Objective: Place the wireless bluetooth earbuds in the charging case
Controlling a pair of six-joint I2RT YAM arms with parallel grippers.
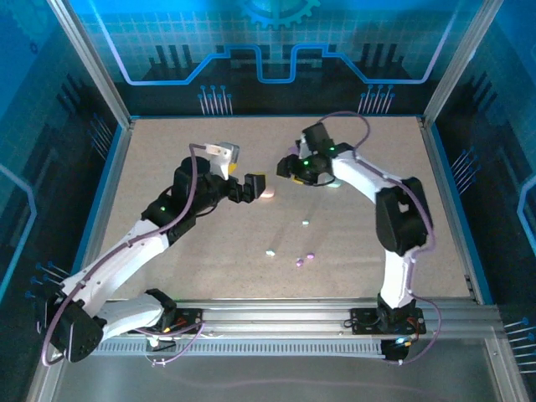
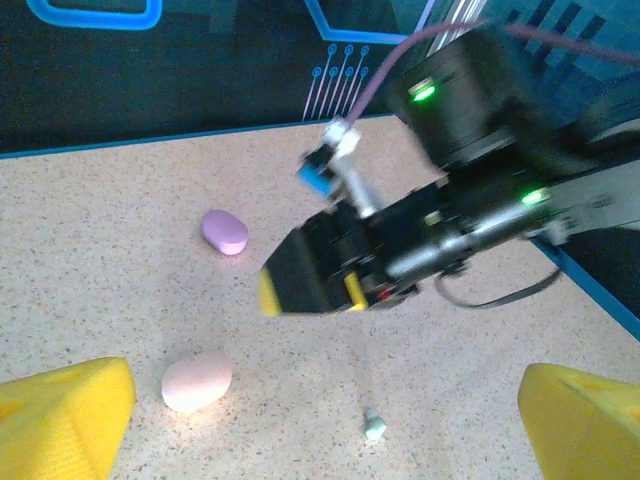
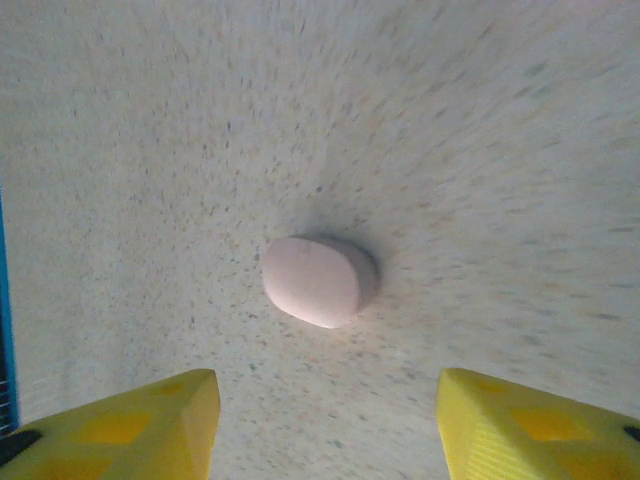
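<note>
Right wrist view looks down past the right claw [image 3: 322, 400], whose two yellow fingers [image 3: 130, 425] stand apart with only bare desk [image 3: 480, 150] in the gap. Just ahead of the fingertips and clear of them lies the pink charging case [image 3: 318, 282], a smooth oval lying flat. Its long axis runs across the frame and dips a little toward the right. From the top view the right claw [image 1: 293, 167] hangs over the middle of the desk toward the far side, facing the left claw [image 1: 251, 188]. The left wrist view shows the left claw [image 2: 325, 400] spread wide and holding nothing. The right claw's black, yellow-tipped fingers [image 2: 300, 280] hang in front of it. The pink charging case [image 2: 197, 380] lies flat just beside the finger at the left of that view, its long axis rising slightly to the right. The lilac charging case [image 2: 225, 232] lies farther off, its long axis slanting down to the right. Between the left claw's fingers, low in the frame, a mint earbud [image 2: 374, 427] sits on the desk. It is small and blurred, and its long axis seems to run up the frame, though I cannot be sure. Seen from above, the pink charging case [image 1: 267, 193] lies right at the left claw's tips. The loose earbuds lie nearer the arm bases, well apart from both cases. They are a pale mint one [image 1: 306, 223], another mint one [image 1: 270, 251] lying roughly left to right, and two purple ones [image 1: 311, 254] near each other, too small to tell which way they point.
</note>
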